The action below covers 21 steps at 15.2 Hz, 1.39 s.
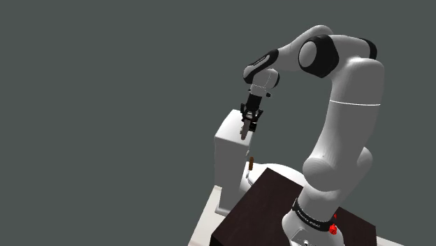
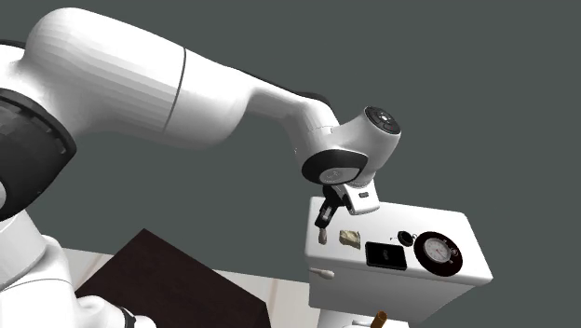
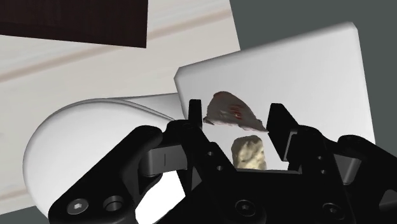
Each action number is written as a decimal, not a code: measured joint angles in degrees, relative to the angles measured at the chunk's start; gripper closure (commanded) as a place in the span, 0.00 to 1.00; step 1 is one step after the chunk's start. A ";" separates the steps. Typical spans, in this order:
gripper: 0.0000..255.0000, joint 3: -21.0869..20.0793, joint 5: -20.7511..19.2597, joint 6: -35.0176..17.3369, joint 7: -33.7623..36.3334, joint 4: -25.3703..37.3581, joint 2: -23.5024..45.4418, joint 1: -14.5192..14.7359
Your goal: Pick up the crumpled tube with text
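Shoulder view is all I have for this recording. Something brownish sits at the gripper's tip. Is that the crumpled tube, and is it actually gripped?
Observer: Yes, but it is not gripped. In the wrist view the crumpled tube, greyish with reddish marks, lies on the white top beneath the two open fingers of the gripper.
Operator: Is anything lying near it?
Observer: A beige crumpled lump lies on the white appliance top, just beyond the tube.
Operator: What else is on that top?
Observer: The second exterior view shows a round dial beside a black rectangular panel.
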<state>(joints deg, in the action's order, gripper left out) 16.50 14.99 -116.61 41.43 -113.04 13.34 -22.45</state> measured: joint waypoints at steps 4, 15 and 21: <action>1.00 -0.01 0.01 -0.04 0.00 -0.01 -0.01 0.01; 1.00 0.35 -1.43 5.23 1.55 2.74 -2.77 0.13; 1.00 0.51 -2.27 9.25 2.62 5.27 -4.45 0.19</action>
<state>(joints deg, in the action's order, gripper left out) 17.01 12.71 -107.36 44.05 -107.77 8.89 -22.27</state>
